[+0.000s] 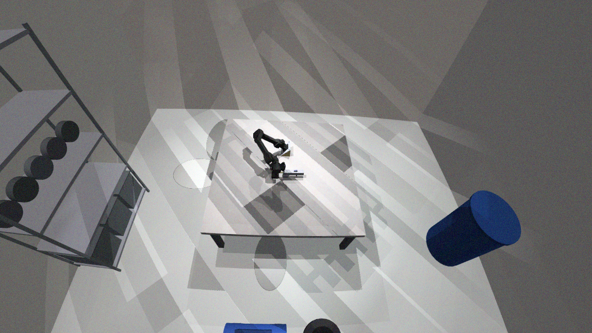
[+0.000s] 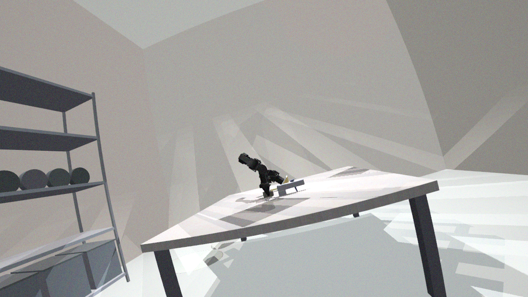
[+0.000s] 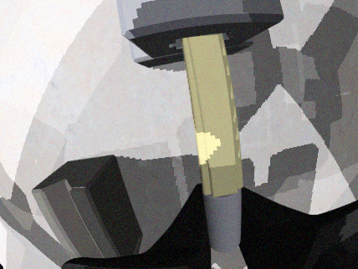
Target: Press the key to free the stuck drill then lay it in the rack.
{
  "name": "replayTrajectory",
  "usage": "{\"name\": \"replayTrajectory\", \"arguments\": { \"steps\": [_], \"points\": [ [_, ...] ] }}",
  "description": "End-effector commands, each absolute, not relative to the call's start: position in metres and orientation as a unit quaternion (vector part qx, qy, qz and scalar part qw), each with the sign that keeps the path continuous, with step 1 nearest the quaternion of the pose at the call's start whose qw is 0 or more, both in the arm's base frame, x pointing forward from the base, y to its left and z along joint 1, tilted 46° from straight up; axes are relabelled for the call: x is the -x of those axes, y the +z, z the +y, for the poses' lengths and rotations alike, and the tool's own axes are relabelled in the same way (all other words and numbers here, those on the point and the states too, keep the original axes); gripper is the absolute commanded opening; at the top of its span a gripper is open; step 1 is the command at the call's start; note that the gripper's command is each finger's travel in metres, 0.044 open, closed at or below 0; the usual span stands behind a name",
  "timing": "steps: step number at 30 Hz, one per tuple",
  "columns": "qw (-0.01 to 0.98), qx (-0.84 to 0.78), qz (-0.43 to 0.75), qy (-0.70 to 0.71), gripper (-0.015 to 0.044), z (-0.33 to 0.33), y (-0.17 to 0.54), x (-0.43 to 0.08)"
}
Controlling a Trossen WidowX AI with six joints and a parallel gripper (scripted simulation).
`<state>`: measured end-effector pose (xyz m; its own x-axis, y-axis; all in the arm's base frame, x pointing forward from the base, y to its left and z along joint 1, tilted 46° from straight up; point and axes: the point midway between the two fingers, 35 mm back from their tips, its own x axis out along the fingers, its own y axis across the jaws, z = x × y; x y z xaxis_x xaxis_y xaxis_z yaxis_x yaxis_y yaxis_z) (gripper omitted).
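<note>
A black robot arm (image 1: 263, 145) (image 2: 262, 171) is standing on a pale bench (image 1: 331, 215) (image 2: 236, 233), bending down so that its hand (image 1: 275, 175) (image 2: 266, 191) (image 3: 212, 188) is working low over the surface. The hand is pinching the plain grey round end of the drill (image 3: 217, 117) between its fingers, which are pressing in from both sides. The drill's yellow, flat-sided length is showing between the hand and a dark-edged grey socket (image 3: 205, 25), and its other end is meeting the socket's opening; how much is remaining inside is hidden. In the outside view, a long grey fixture (image 1: 293, 174) (image 2: 290, 187) is sitting just right of the hand, with a small yellow wedge (image 1: 286, 153) (image 2: 285, 180) showing beyond it. A dark grooved block (image 3: 92, 205) is lying near the hand, left of the drill in the wrist view; whether it is the rack is unclear. The key is too small to identify. A tall shelf unit (image 1: 87, 114) (image 2: 100, 162) is standing left of the bench, and a blue drum (image 1: 467, 231) is standing right.
</note>
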<state>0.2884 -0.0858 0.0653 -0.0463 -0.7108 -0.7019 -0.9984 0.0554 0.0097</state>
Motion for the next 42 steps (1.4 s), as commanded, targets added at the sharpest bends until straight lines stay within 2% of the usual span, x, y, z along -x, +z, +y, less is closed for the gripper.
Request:
{"name": "replayTrajectory", "arguments": {
  "steps": [1, 15, 42],
  "points": [
    [0.273, 0.635, 0.673, 0.265, 0.0079, -0.0846, 0.0643, -0.2883],
    [0.276, 0.637, 0.671, 0.261, 0.0440, -0.0831, 0.0611, -0.2887],
    [0.276, 0.637, 0.671, 0.261, 0.0440, -0.0793, 0.0549, -0.2891]
  ]
}}
